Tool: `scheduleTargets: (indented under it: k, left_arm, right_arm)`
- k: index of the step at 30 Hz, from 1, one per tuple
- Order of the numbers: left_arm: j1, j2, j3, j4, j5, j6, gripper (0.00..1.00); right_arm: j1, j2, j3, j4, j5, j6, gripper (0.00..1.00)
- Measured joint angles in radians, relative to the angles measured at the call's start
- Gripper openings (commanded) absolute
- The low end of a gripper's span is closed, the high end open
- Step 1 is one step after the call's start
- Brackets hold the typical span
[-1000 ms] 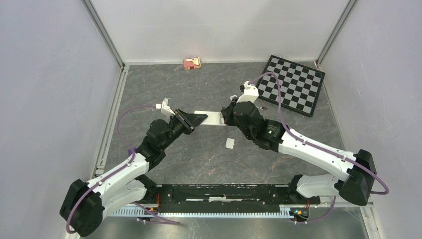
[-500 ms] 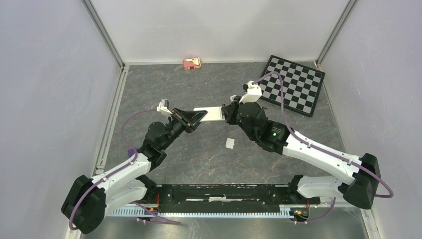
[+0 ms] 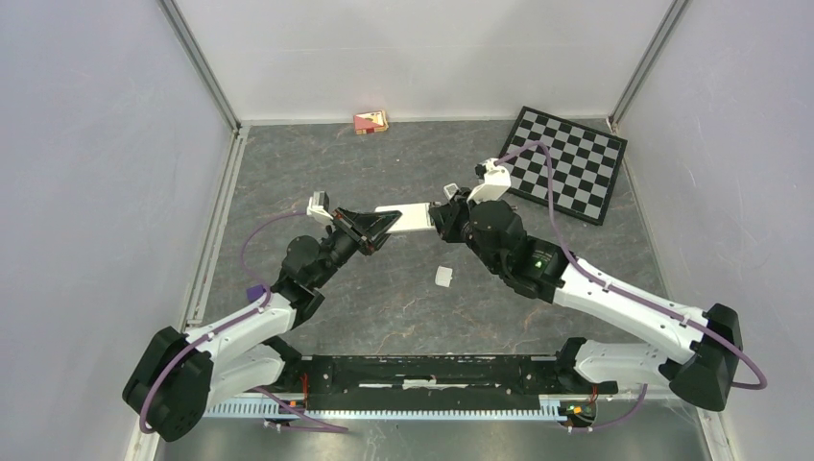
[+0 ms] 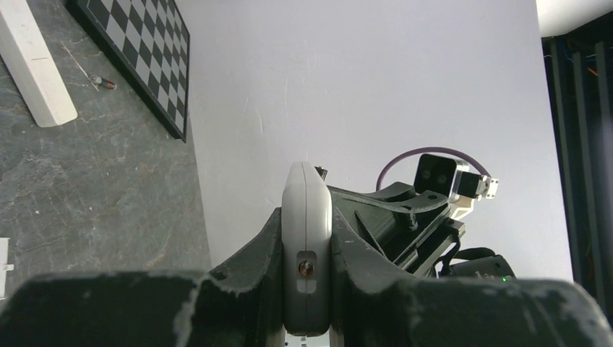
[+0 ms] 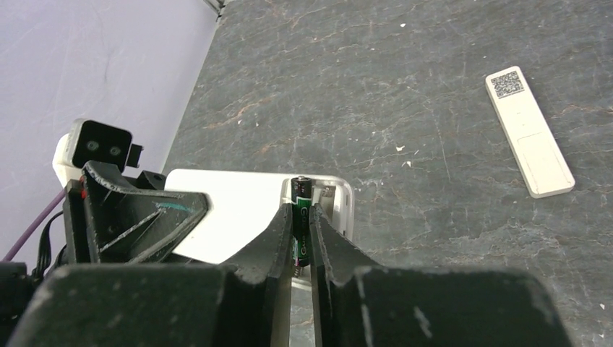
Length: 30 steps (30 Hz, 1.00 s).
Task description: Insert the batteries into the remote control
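Note:
My left gripper (image 3: 377, 228) is shut on a white remote (image 3: 408, 219) and holds it off the table; in the left wrist view (image 4: 307, 285) the remote (image 4: 307, 217) stands edge-on between the fingers. My right gripper (image 3: 444, 220) is shut on a dark battery with green print (image 5: 301, 213) and holds it, in the right wrist view (image 5: 301, 242), against the open compartment at the end of the remote (image 5: 231, 217). A small screwdriver (image 4: 105, 84) lies by the checkerboard and also shows in the top view (image 3: 507, 206).
A checkerboard (image 3: 566, 163) lies at the back right. A small white piece (image 3: 444, 276) lies below the grippers. A long white bar with a QR code (image 5: 531, 134) lies flat on the table and also shows in the left wrist view (image 4: 32, 69). A red box (image 3: 371, 122) sits at the back wall.
Both grippers and the remote between them have shifted slightly away from the bases. The right wrist has swung a little to the right. Both grips are unchanged.

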<state>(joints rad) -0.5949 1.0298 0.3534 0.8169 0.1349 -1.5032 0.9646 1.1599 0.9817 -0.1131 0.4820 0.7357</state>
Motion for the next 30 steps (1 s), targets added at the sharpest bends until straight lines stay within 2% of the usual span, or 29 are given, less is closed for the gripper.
scheduleTargets:
  k: [5,15,27,30]
  left_arm:
    - [0.0,0.0,0.0,0.018,0.004,-0.011,0.02]
    - [0.0,0.0,-0.002,0.021,0.006,-0.012,0.02]
    - [0.0,0.0,-0.01,0.06,0.006,-0.022,0.02]
    - [0.0,0.0,-0.014,0.064,0.006,-0.022,0.02]
  right_arm:
    - [0.0,-0.019,-0.006,0.002,-0.015,-0.002,0.16]
    - [0.004,-0.019,-0.006,0.007,-0.037,-0.006,0.38]
    - [0.006,-0.006,0.082,-0.084,-0.033,-0.004,0.47]
    - [0.007,-0.006,0.084,-0.087,-0.034,-0.004,0.52]
